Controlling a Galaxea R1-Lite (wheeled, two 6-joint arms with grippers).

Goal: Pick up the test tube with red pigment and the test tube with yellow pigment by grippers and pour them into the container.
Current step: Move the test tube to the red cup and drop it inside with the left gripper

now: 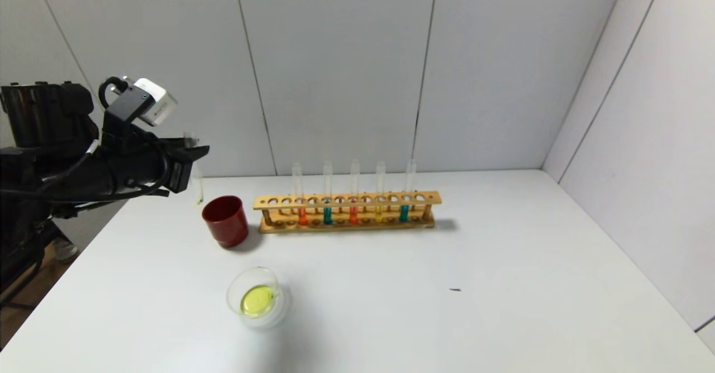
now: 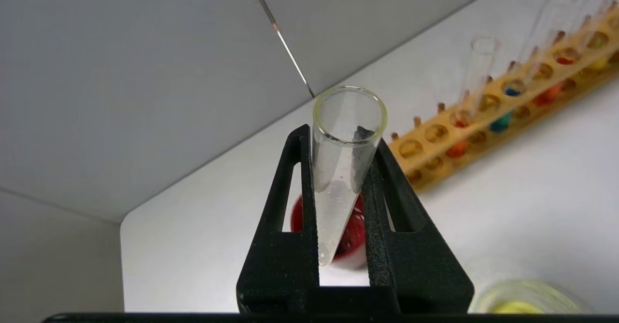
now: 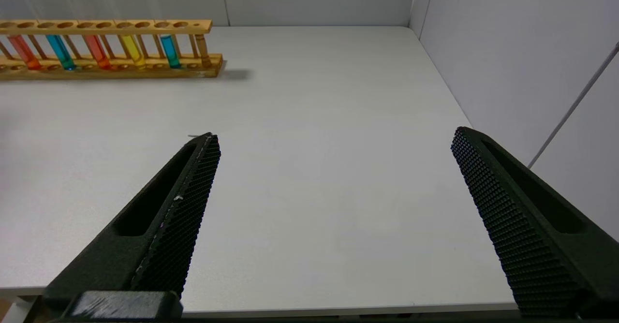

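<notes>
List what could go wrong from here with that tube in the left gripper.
1. The left gripper is shut on an emptied test tube above the red cup. Smooth glass between two narrow fingers might slip and fall.
2. The tube hangs close over the cup's rim, so a careless lowering could knock the cup.
3. The glass dish of yellow liquid sits near the left arm's path to the rack; a low sweep could spill it.

No text, label, brand, number or sign can be read on anything in these views.
</notes>
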